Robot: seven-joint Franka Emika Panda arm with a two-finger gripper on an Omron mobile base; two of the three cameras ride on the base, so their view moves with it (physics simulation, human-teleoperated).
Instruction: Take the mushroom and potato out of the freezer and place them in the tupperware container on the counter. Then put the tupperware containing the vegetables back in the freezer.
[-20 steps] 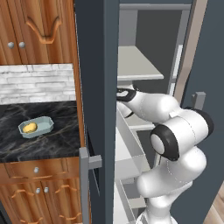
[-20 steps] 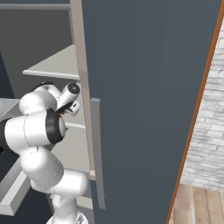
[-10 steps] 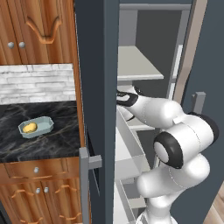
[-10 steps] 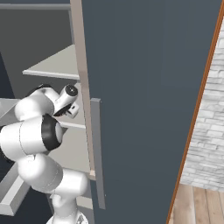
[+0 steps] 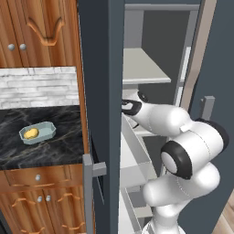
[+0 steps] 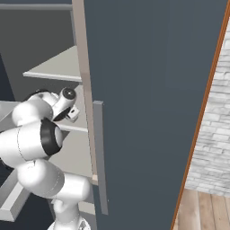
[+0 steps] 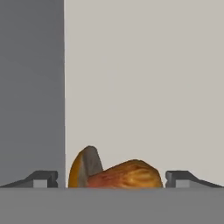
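Note:
The orange-brown mushroom [image 7: 117, 173] lies on a pale freezer shelf [image 7: 144, 87], right between the fingertips [image 7: 42, 179] of my gripper [image 7: 111, 180]. The gripper is open, with a small gap on each side of the mushroom. In the left base view my arm [image 5: 155, 119] reaches into the dark freezer [image 5: 101, 68], its hand partly behind the door edge. The pale blue tupperware container [image 5: 45, 134] sits on the black counter [image 5: 41, 155] with the yellow potato [image 5: 30, 133] inside it.
A dark grey inner wall [image 7: 30, 87] stands close on the left of the hand view. The open freezer door [image 6: 152, 90] with its bar handle [image 6: 101, 157] rises right of the arm. An upper shelf [image 5: 141, 68] hangs over the hand. Wooden cabinets [image 5: 41, 32] flank the counter.
The arm has stretched a little lower and deeper into the freezer, with its elbow swung out. The jaws have stayed wide apart.

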